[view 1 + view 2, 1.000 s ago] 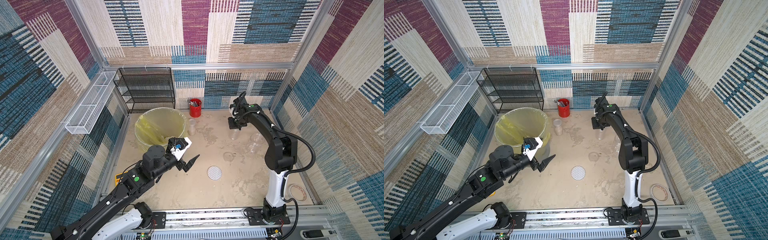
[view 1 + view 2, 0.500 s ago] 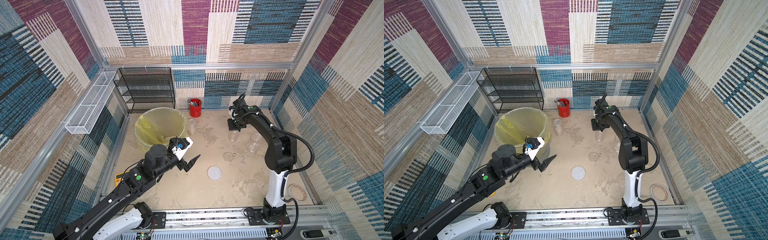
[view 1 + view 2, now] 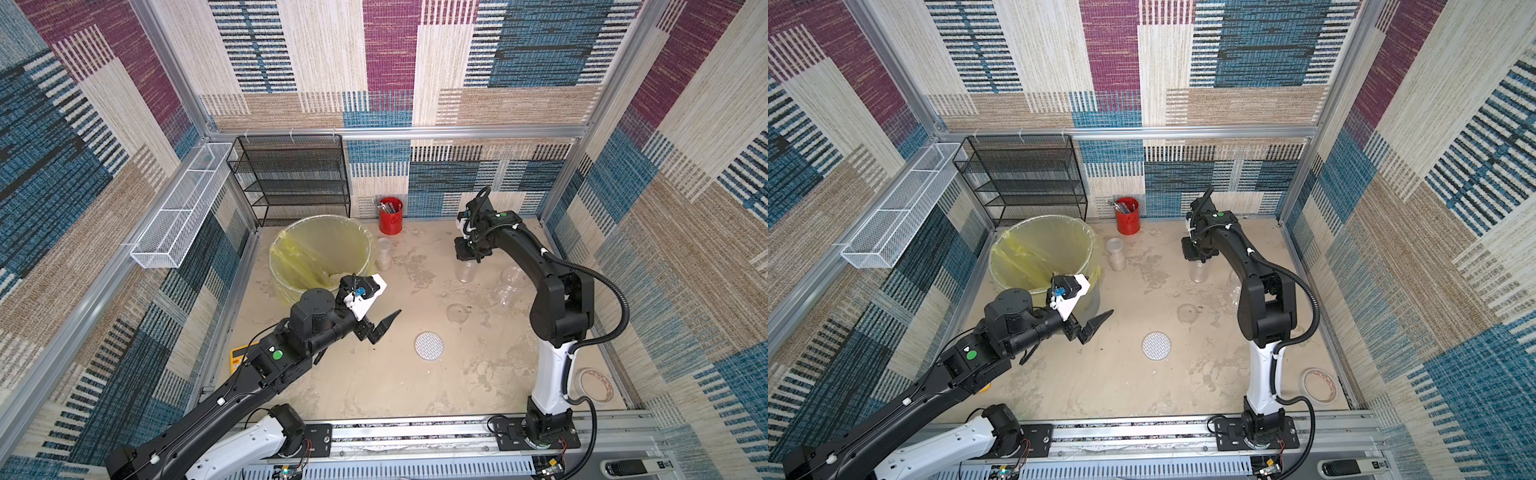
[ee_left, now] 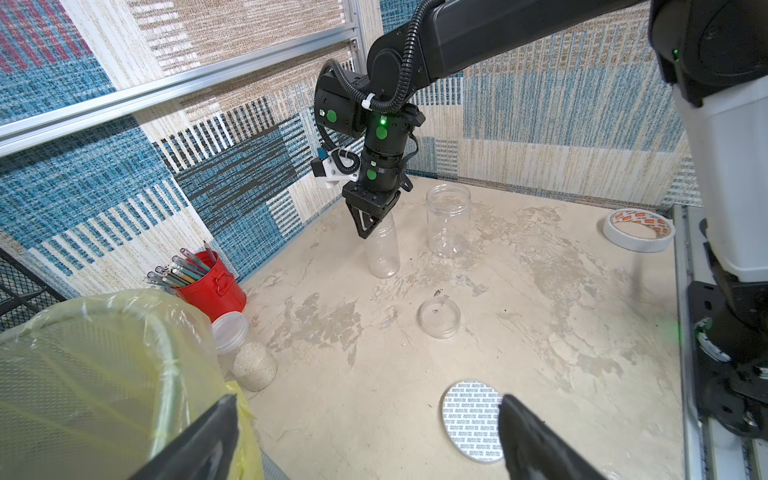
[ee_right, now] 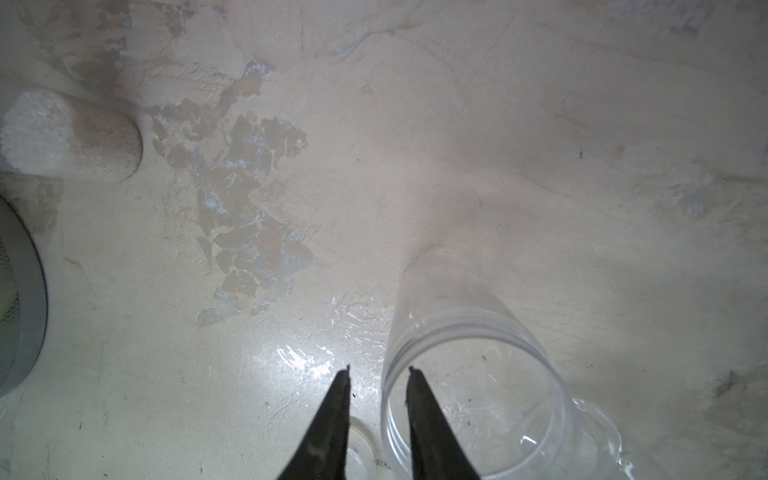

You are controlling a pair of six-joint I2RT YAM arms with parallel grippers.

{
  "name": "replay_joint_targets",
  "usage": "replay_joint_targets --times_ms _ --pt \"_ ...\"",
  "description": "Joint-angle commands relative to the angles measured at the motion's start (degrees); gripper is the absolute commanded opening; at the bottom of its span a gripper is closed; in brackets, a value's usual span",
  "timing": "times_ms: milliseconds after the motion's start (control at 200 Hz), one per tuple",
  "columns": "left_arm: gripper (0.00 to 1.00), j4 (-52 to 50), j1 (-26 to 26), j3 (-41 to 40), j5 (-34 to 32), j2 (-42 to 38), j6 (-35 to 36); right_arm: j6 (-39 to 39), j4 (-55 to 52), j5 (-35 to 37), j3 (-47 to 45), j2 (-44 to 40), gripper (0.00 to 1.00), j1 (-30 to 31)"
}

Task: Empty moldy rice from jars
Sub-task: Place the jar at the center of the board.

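The right gripper (image 5: 379,369) is seen over the mouth of the narrow jar (image 5: 473,374), which stands upright and empty on the table (image 4: 540,353). Its jaws are parted only a little, and the rim wall of the jar is found between them (one finger outside, one inside). A gap is left at the outer finger, so nothing is clamped. The wide jar (image 4: 448,220) is placed just beside the narrow one, also empty and uncovered. The capped jar (image 4: 245,353) is set just beside the bin (image 3: 320,217) and near the red cup (image 4: 216,286); the moldy rice (image 4: 254,368) is kept in its lower part. The left gripper (image 4: 368,399) is spread fully above the table near the bin, and nothing is held in it. A clear lid (image 4: 438,318) and a patterned disc (image 4: 465,415) are laid flat on the table, well apart from the capped jar.
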Motion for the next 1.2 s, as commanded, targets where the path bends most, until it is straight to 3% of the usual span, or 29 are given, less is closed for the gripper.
replay_joint_targets --times_ms 0,621,656,696,721,776,801,1052,1197 --pt "0.99 1.98 0.06 0.03 0.91 -0.06 -0.19 -0.27 0.09 -0.74 0.14 -1.08 0.39 0.1" --pt "0.99 1.52 0.08 1.43 -2.83 0.41 -2.05 -0.17 0.09 -2.85 -2.37 -11.85 0.67 0.14" --pt "0.99 1.17 0.08 1.82 -3.56 0.72 -2.54 -0.18 0.08 -3.42 -2.42 -12.26 0.75 0.09" --pt "0.99 0.65 0.08 2.3 -3.98 1.01 -2.88 -0.09 0.16 -4.15 -2.53 -12.79 0.78 0.11" --pt "0.99 0.28 0.08 2.6 -4.21 1.24 -2.84 -0.09 0.19 -4.67 -2.62 -13.07 0.91 0.15" --pt "0.99 -0.13 0.08 2.99 -4.93 1.55 -3.21 -0.09 0.63 -5.96 -3.02 -13.87 0.93 0.13" --pt "0.99 -0.21 0.08 3.07 -5.48 1.52 -3.44 -0.01 0.7 -6.37 -3.12 -14.18 1.0 0.18" --pt "0.99 -3.07 0.17 4.83 -12.84 0.27 -9.08 0.93 2.16 -7.79 -4.39 -16.61 0.99 1.47" --pt "0.99 -7.94 0.17 7.24 -15.59 -0.95 -11.28 0.93 4.0 -6.18 -5.17 -18.24 0.99 5.6"
